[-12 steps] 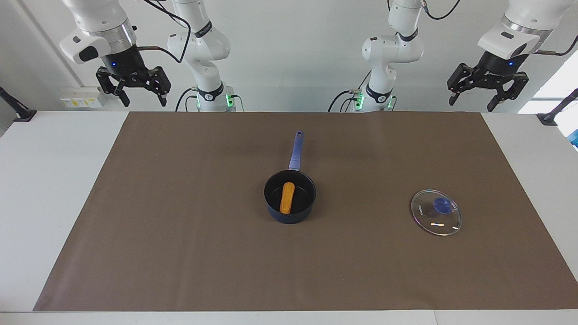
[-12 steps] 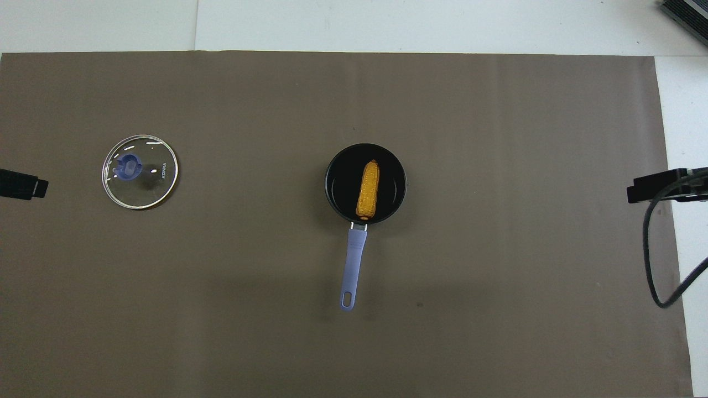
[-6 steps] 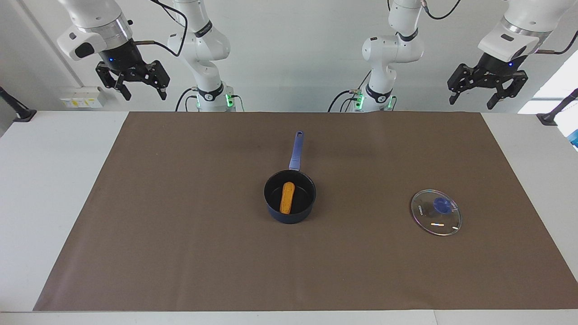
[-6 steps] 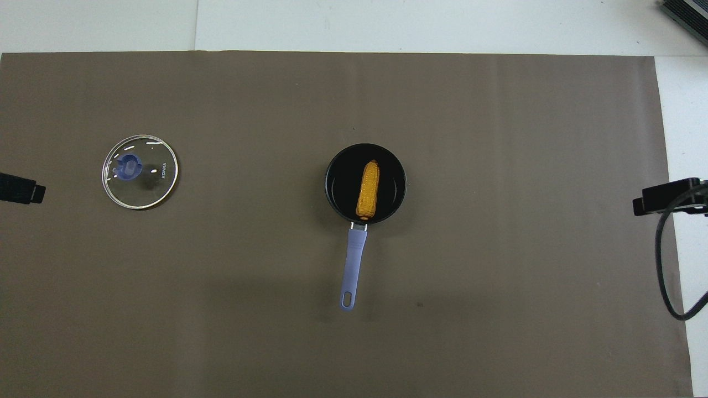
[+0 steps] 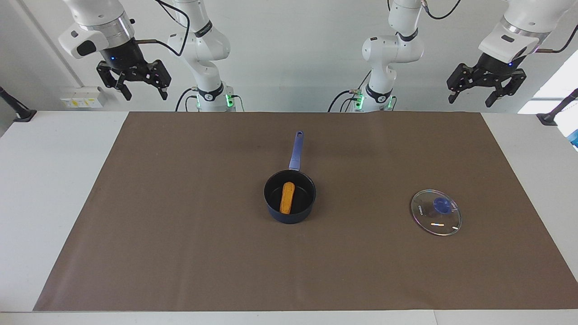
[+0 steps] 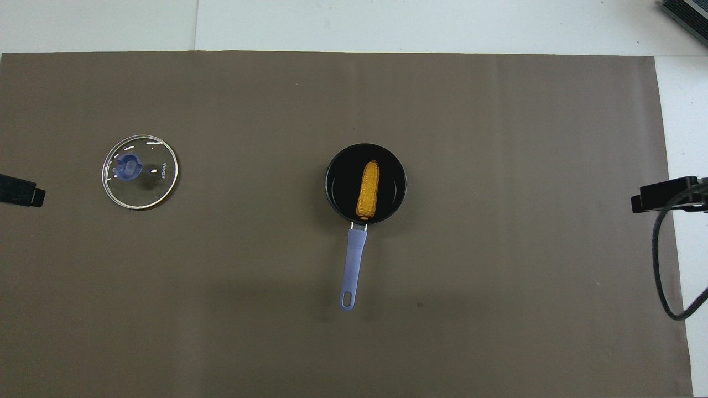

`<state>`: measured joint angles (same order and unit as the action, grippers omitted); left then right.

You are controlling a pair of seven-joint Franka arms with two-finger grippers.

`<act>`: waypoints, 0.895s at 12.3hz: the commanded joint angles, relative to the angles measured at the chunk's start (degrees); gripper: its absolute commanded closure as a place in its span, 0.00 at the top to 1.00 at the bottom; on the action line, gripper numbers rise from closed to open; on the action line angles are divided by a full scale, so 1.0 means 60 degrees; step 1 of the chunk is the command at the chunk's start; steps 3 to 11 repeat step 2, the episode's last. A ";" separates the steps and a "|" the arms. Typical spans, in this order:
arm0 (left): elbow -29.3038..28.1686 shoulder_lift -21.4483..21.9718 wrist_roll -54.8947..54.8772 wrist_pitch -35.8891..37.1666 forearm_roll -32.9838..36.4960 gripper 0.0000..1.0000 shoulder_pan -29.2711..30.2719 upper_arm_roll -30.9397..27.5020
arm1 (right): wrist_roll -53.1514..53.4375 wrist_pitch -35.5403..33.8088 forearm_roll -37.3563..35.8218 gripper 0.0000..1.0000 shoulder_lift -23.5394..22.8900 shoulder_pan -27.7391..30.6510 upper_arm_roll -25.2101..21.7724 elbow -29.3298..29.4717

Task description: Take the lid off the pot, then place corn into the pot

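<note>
The navy pot (image 5: 290, 198) (image 6: 365, 182) stands uncovered in the middle of the brown mat, its blue handle (image 5: 296, 150) pointing toward the robots. The orange-yellow corn (image 5: 287, 197) (image 6: 369, 188) lies inside it. The glass lid (image 5: 436, 212) (image 6: 140, 179) with its blue knob lies flat on the mat toward the left arm's end. My left gripper (image 5: 472, 95) is open and empty, raised high over the left arm's end of the table. My right gripper (image 5: 142, 92) is open and empty, raised high over the right arm's end. Only the grippers' tips show in the overhead view.
The brown mat (image 5: 180, 253) covers most of the white table (image 5: 45, 189). A black cable (image 6: 661, 265) hangs from the right arm over the mat's edge. A dark object (image 6: 686, 14) sits at the table's corner farthest from the robots.
Both grippers have stayed at about the same height and place. The pot, corn and lid have not moved.
</note>
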<state>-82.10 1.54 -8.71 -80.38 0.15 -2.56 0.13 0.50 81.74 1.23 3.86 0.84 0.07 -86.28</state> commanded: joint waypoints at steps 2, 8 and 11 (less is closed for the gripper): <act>0.0178 0.0022 0.0235 0.0097 0.0137 1.00 0.0017 0.0023 | 0.0195 0.0147 0.0059 1.00 0.0119 0.0139 -0.0099 -0.0078; 0.0178 0.0022 0.0235 0.0097 0.0137 1.00 0.0017 0.0023 | 0.0195 0.0147 0.0059 1.00 0.0119 0.0139 -0.0099 -0.0078; 0.0178 0.0022 0.0235 0.0097 0.0137 1.00 0.0017 0.0023 | 0.0195 0.0147 0.0059 1.00 0.0119 0.0139 -0.0099 -0.0078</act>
